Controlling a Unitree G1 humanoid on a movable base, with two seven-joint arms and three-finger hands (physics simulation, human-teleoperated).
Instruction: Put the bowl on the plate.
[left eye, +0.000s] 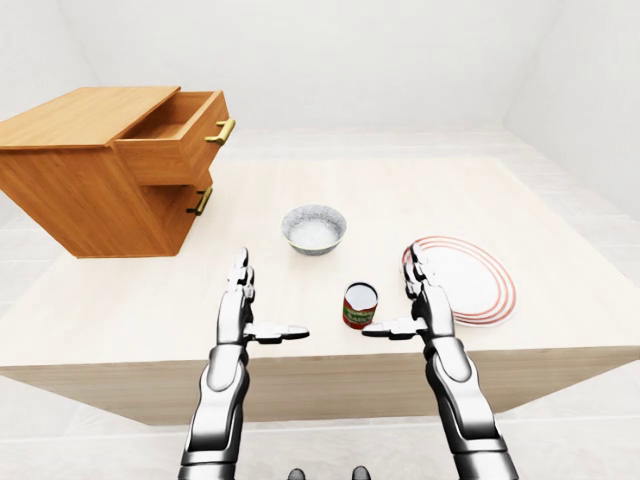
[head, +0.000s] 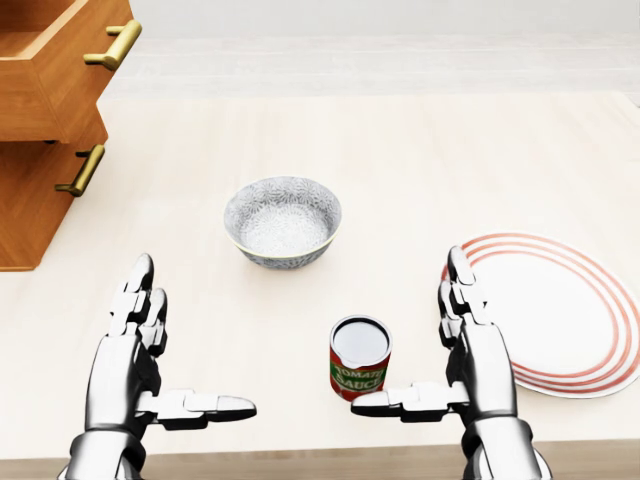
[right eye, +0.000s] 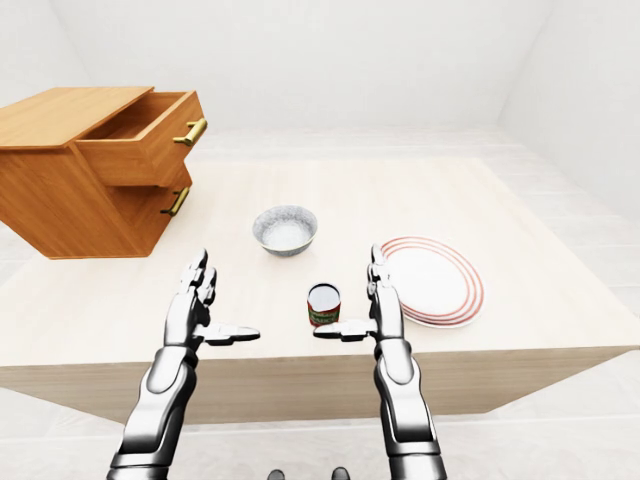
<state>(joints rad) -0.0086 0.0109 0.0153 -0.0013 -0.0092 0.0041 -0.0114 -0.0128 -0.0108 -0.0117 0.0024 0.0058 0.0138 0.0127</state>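
- Left-eye view: a pale wooden table (left eye: 420, 190) takes up the middle of the room, its near edge running across the lower part of the picture, with plain white walls (left eye: 300, 50) behind it and a light floor (left eye: 590, 200) around it
- Same view: a wooden cabinet (left eye: 70, 190) sits on the table's top-left corner; its upper drawer (left eye: 180, 135) is pulled out and the lower one is closed, each with a brass handle
- Head view: the bowl (head: 284, 222), grey and speckled, stands upright on the bare tabletop near the middle, well apart from the plate (head: 570, 310), which lies flat at the right with red rings round its rim
- Head view: a tomato sauce can (head: 360, 358) stands upright below the bowl, between the two hands
- Head view: the left hand (head: 128, 360) is released, fingers straight and pointing up the picture, thumb stretched to the right, grasping nothing
- Head view: the right hand (head: 482, 360) is released too, just beside the plate's left rim, its thumb reaching left to the foot of the can; whether it touches I cannot tell
- Right-eye view: both silver arms rise from the bottom edge and the hands stand over the table's near strip, with the bowl further up the picture between them and the plate to the right of the right hand
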